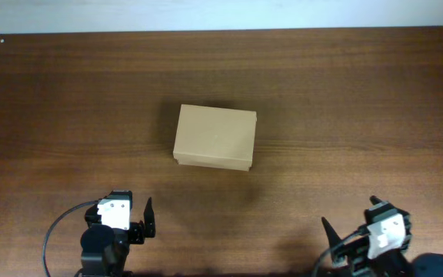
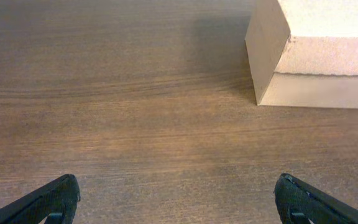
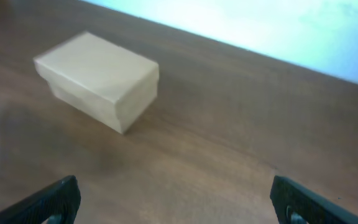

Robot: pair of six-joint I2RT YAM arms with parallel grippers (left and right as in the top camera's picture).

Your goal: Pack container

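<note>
The container (image 1: 214, 136) is a plain tan cardboard box with its lid shut, standing in the middle of the wooden table. It also shows at the top right of the left wrist view (image 2: 316, 53) and at the upper left of the right wrist view (image 3: 98, 78). My left gripper (image 1: 137, 219) is open and empty at the front left, well short of the box; its jaws (image 2: 178, 199) frame bare wood. My right gripper (image 1: 350, 235) is open and empty at the front right, its jaws (image 3: 174, 198) wide apart over bare wood. No pens are in view.
The dark wooden table (image 1: 344, 100) runs to a pale wall along the far edge (image 1: 221, 15). A black cable (image 1: 56, 231) loops beside the left arm at the front edge.
</note>
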